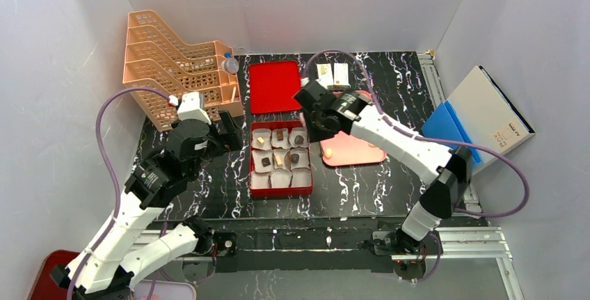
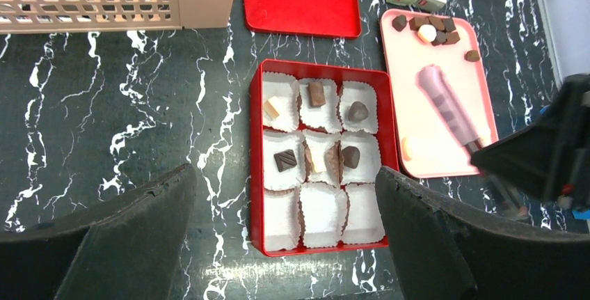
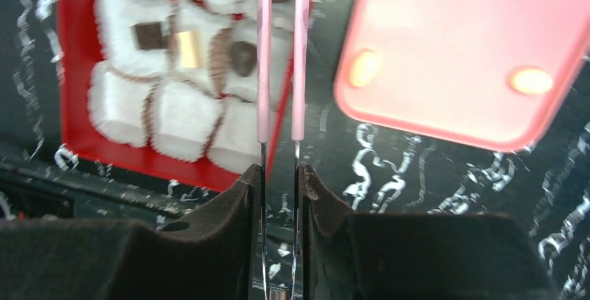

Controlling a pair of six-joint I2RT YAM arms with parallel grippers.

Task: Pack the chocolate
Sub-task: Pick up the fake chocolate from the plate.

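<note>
A red box (image 2: 256,175) holds nine white paper cups. The far and middle rows each hold chocolate: pale (image 2: 272,107), brown (image 2: 316,93), dark (image 2: 357,111), dark square (image 2: 284,160), pale (image 2: 316,161), dark (image 2: 350,156). The three near cups are empty. A pink tray (image 2: 445,154) right of the box carries a pile of chocolate (image 2: 431,28) and a pale piece (image 2: 407,148). My right gripper (image 3: 280,175) is shut on pink tongs (image 3: 263,70), by the box's right edge; their tips leave the frame. My left gripper (image 2: 285,171) is open and empty in the air left of the box.
A red lid (image 1: 274,86) lies behind the box. Two white cartons (image 1: 332,74) stand behind the tray. Peach stacked file racks (image 1: 177,63) fill the far left. A blue and white folder (image 1: 480,115) leans at the right. White walls enclose the table.
</note>
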